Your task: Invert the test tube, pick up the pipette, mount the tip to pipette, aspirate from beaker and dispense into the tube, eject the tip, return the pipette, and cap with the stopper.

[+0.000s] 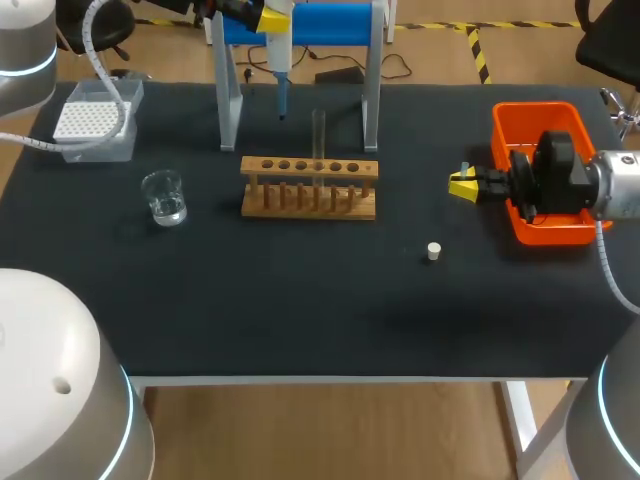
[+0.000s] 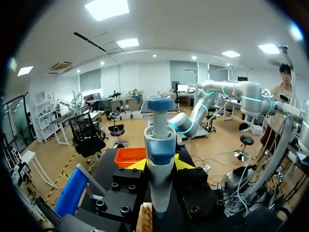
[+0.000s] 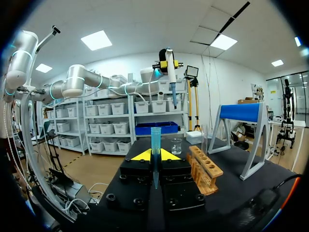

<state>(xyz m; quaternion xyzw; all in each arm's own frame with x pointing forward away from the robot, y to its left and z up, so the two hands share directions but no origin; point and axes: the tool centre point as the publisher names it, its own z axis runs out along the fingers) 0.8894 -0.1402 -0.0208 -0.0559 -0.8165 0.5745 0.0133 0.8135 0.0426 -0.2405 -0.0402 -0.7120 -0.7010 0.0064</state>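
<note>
1. The left gripper [image 1: 272, 18] is clamping the pipette [image 1: 281, 70] high over the table's [image 1: 300, 320] back edge, pointing it down.
2. The right gripper [image 1: 463, 185] is squeezing the blue tip [image 3: 155, 145] near the right edge.
3. Next, I think, the tip is going straight under the pipette, for a slow, firm push.

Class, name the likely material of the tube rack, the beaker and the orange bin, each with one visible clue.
Tube rack: wood, matte; pale brown, with dowel pegs. Beaker: clear and shiny, probably glass, perhaps clear plastic; the table shows through. Orange bin: likely plastic; even bright colour, smooth moulded walls.
</note>
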